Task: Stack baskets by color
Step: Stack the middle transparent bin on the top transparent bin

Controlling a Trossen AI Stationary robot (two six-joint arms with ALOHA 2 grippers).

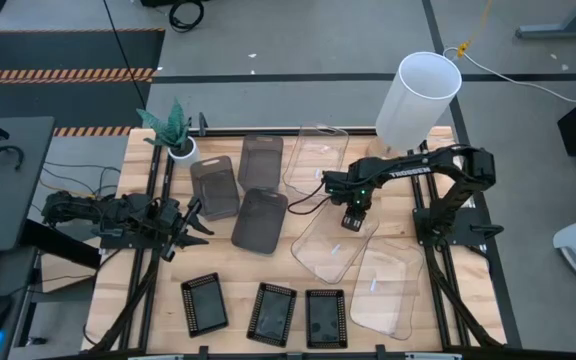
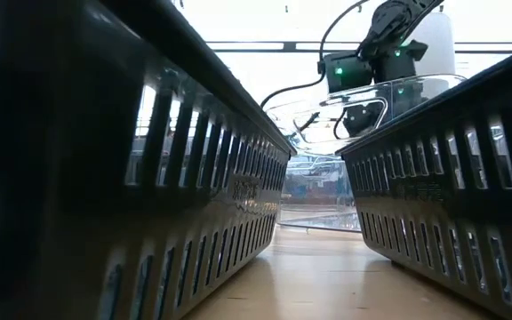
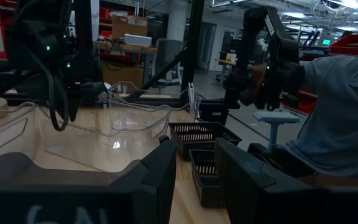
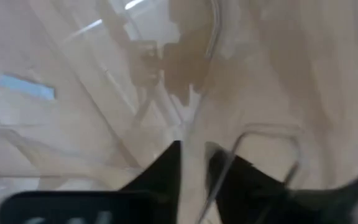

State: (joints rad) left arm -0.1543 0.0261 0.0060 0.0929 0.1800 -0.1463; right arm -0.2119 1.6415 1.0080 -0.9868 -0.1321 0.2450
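Three clear baskets lie on the table's right half: one at the far edge (image 1: 316,155), one in the middle (image 1: 330,248) and one nearer right (image 1: 383,290). Three smoky grey baskets (image 1: 258,218) rest left of them, and three black mesh baskets (image 1: 271,313) stand along the near edge. My right gripper (image 1: 354,222) points down at the far end of the middle clear basket, closing on its wall. My left gripper (image 1: 190,228) waits level at the table's left, open (image 3: 194,180), with nothing between its fingers. My right gripper comes from above, pointing down, onto the far end wall (image 4: 197,140) of the middle clear basket, beside its handle cutout (image 4: 266,149). The thin clear wall stands between the two fingers (image 4: 166,168), one on each side. The basket's bottom (image 2: 318,222) lies on the table.
A tall white cylinder (image 1: 420,98) stands at the far right, just behind my right arm. A small potted plant (image 1: 173,132) is at the far left. A person in a grey shirt (image 3: 334,112) is beyond the table's edge. Bare wood shows between the grey and mesh baskets.
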